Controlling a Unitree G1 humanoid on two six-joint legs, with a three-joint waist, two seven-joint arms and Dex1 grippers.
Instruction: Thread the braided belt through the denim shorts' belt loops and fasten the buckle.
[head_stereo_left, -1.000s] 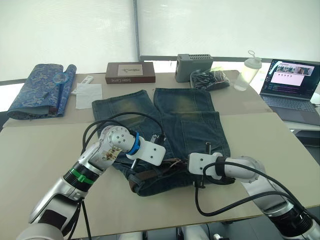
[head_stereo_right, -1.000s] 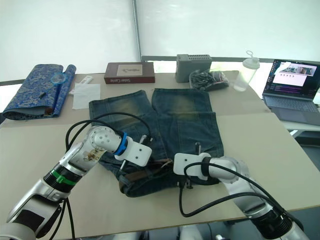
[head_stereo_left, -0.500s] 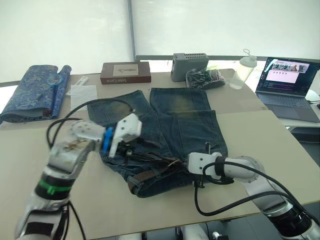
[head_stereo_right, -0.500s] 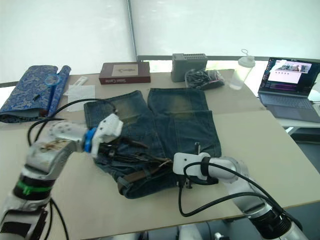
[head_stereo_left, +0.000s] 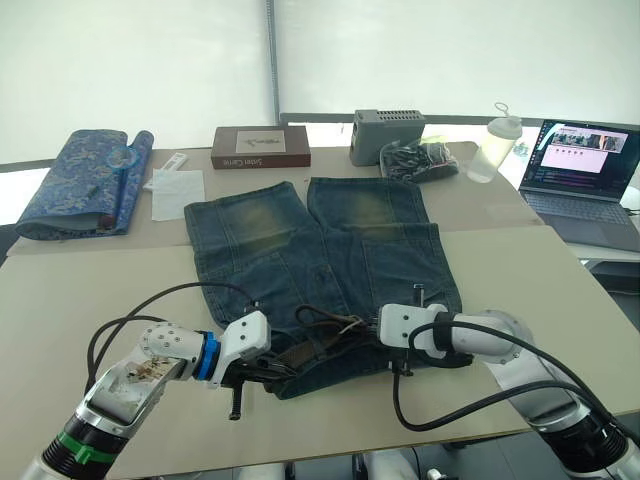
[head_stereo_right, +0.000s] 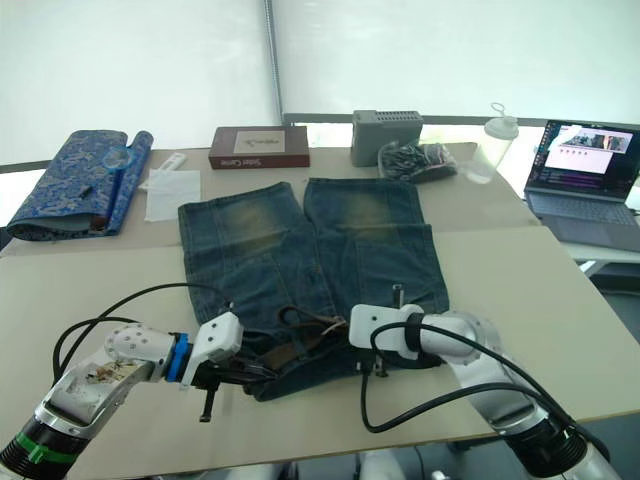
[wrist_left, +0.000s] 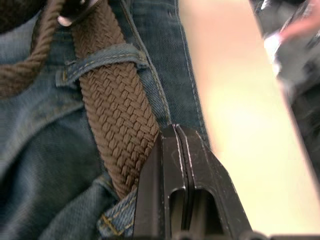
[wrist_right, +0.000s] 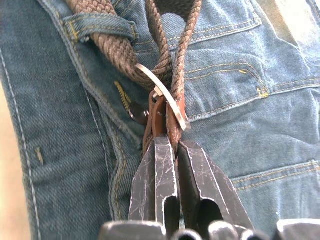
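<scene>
Since half a second ago the left gripper (head_stereo_left: 262, 369) has come down from above the left leg of the denim shorts (head_stereo_left: 330, 270) to their near left waistband corner, and the strands that hung stretched from it then now lie slack as a loop on the denim. Its two black fingers (wrist_left: 172, 170) are pressed flat together in the left wrist view with nothing seen between them, their tips at the waistband edge; just beside them the braided belt (wrist_left: 112, 110) runs under one of the belt loops (wrist_left: 100, 57), flat against the cloth. Farther along the waistband from that pincer, the belt's loose loop (head_stereo_left: 325, 320) curls on the shorts between the two grippers. At the right end of it, the right gripper (head_stereo_left: 385, 335) is nearly closed and pinches the brown leather end of the belt between its fingertips (wrist_right: 162, 150), right at the buckle (wrist_right: 162, 95), whose silver frame stands tilted just ahead of the tips. Beyond the buckle the strap passes under another loop (wrist_right: 102, 25). Away from both grippers, a laptop (head_stereo_left: 585, 175) sits open.
</scene>
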